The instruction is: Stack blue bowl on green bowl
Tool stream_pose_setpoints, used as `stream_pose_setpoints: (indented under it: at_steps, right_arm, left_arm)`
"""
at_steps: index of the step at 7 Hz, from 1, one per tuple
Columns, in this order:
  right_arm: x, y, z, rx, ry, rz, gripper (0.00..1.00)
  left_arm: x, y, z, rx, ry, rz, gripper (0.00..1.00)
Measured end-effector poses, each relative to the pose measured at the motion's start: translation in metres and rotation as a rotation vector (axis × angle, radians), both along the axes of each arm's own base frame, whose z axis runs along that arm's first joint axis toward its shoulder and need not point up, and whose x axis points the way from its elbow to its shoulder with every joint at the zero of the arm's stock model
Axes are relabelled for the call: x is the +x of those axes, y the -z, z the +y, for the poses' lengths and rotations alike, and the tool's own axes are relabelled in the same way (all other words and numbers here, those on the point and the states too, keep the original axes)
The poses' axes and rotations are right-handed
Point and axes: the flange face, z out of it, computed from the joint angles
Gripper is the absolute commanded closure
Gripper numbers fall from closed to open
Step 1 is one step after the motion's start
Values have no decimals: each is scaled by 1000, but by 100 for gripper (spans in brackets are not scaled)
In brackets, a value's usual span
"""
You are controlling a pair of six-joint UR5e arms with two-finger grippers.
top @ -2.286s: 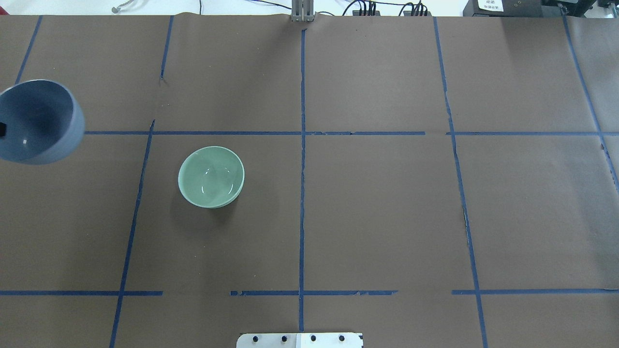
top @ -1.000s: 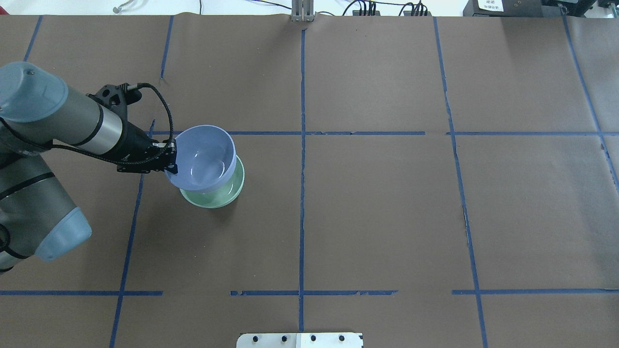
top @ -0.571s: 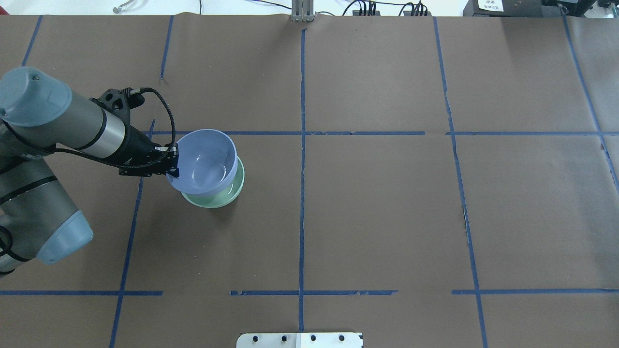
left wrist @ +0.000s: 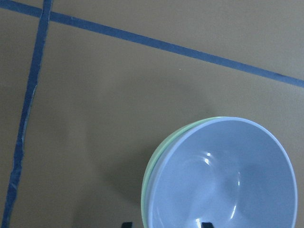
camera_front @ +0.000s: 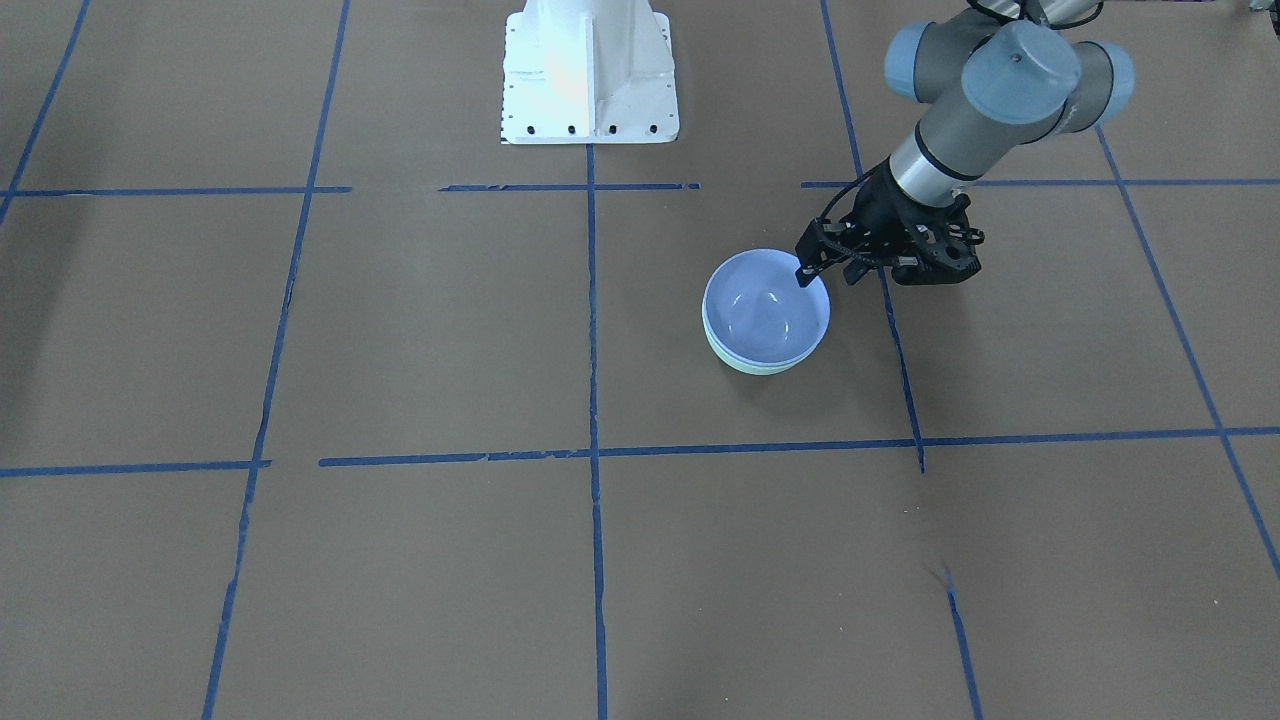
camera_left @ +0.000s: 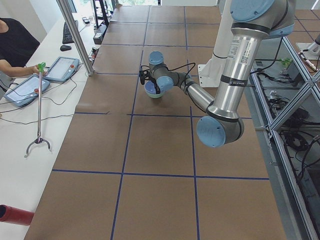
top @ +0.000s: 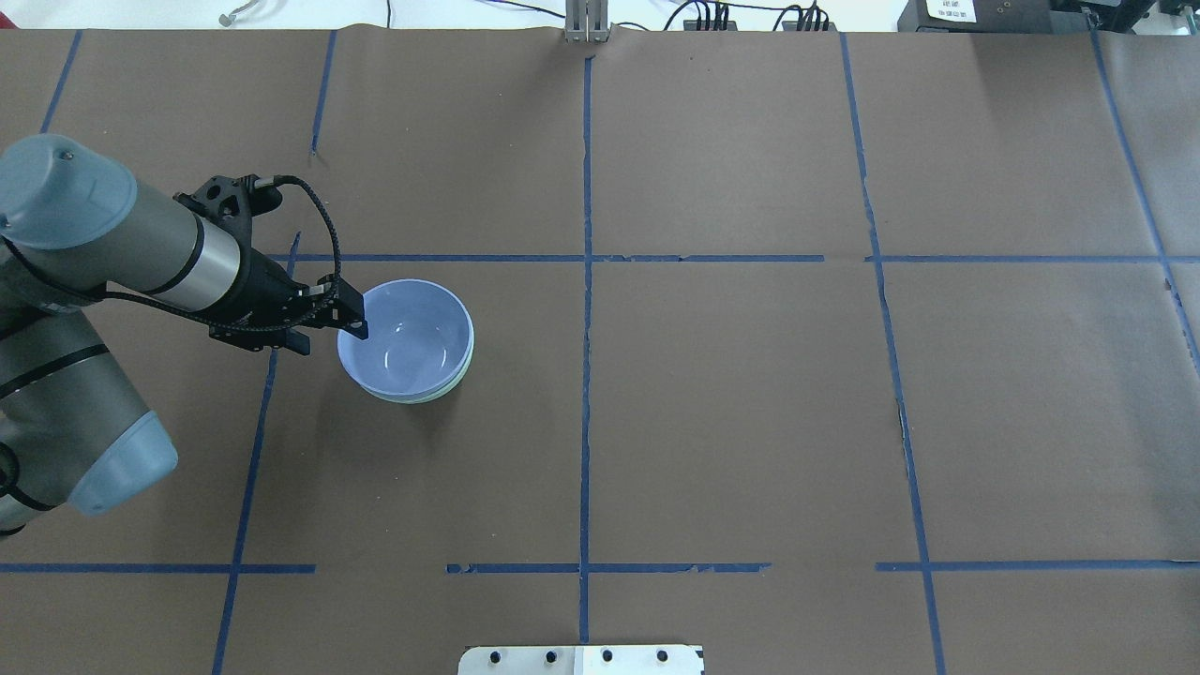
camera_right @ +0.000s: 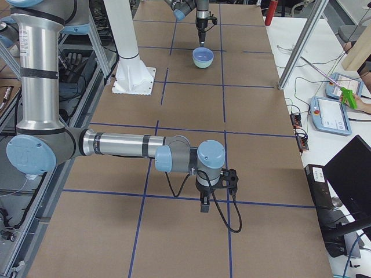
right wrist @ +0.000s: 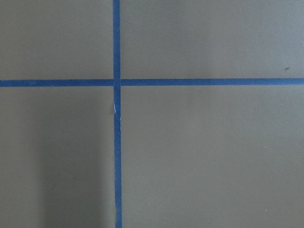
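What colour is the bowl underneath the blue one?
Pale mint, the green bowl; left wrist view.

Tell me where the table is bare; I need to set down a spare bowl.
Crowded only on the robot's left, where the left gripper meets the blue bowl nested in the green bowl. Right of the centre tape line the brown table is bare in the overhead view.

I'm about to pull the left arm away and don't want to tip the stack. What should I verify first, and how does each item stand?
1. Blue bowl nested in green bowl: ok.
2. Stack upright: ok.
3. Left end effector open, over the blue bowl's rim: ok.
4. Left end effector free of the rims: cannot tell.
5. Right end effector far from the stack: ok.
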Motion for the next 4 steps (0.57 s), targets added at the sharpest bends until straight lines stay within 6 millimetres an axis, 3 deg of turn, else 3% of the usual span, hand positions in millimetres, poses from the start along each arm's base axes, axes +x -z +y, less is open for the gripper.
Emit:
stream_pose_setpoints:
  at_steps: [2, 4]
  right_arm:
    - [0, 0, 0, 1, 0, -1, 0]
    - [0, 0, 0, 1, 0, -1, 0]
  left_arm:
    - [-37, 14, -7, 96, 11, 6, 0]
    - [-101, 19, -35, 249, 8, -76, 0]
